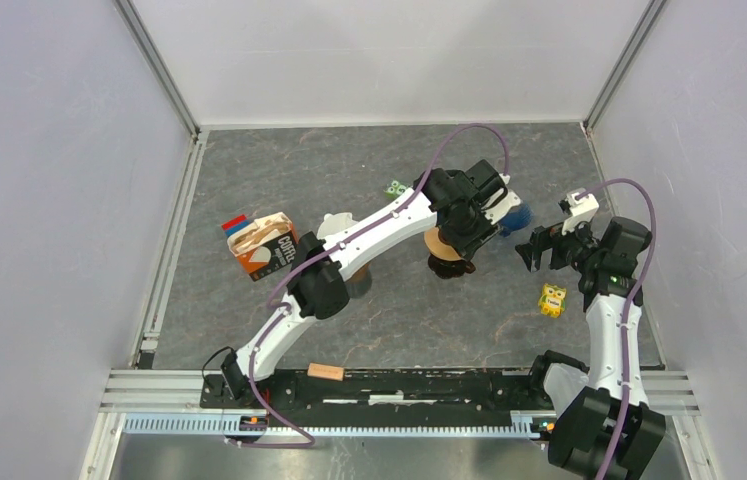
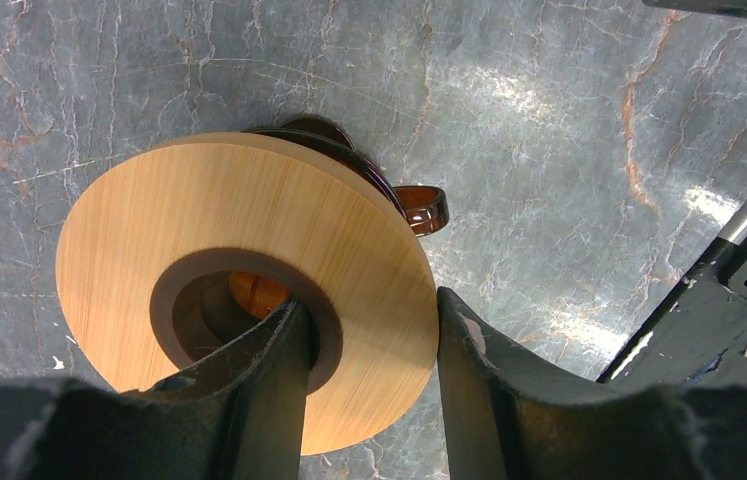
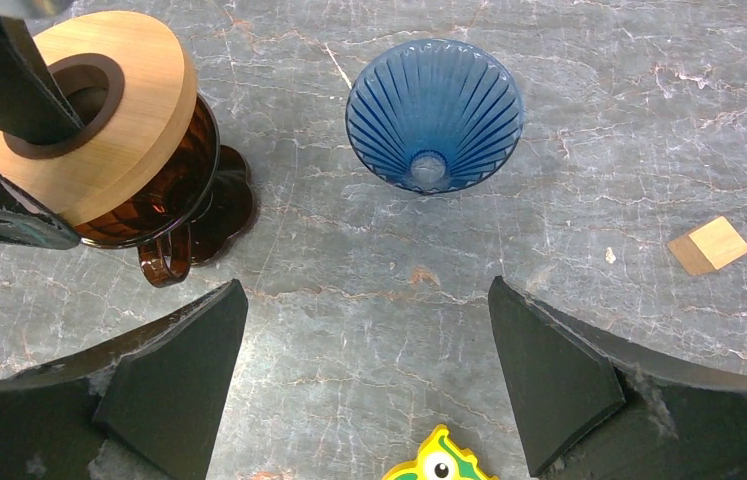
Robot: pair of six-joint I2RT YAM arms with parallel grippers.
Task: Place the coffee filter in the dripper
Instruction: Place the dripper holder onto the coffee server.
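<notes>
Under the overhead camera, your workspace is a grey marbled tabletop (image 1: 349, 160) boxed in by plain pale walls (image 1: 39, 200), with aluminium posts (image 1: 164, 65) at the far corners. Toward the left sits an orange and white cardboard box (image 1: 267, 247). A white shape (image 1: 333, 224) just beside it is partly hidden by the arm, and you cannot tell from these views whether it is the paper filter. A small yellow toy figure (image 1: 551, 299) lies near the right edge.

Right of centre is an amber glass dripper (image 3: 164, 195), ribbed, with a curled handle. It stands upright, and a separate flat, pale wooden ring (image 3: 134, 110), with a dark round hole, is over its open mouth. Near it but not touching lies a blue ribbed translucent cone dripper (image 3: 434, 110), its inside turned toward the right wrist camera.

Your left arm stretches diagonally from the near-left base across the table, wrist bent down. The left gripper (image 2: 369, 308) is about half closed and holds the wooden ring over the amber glass dripper. One finger (image 2: 274, 370) goes through the hole and the other sits against the outer rim. Your right arm rises from the near-right base and bends toward the centre. The right gripper (image 3: 366, 290) hangs spread fully wide above bare tabletop, holding nothing.
</notes>
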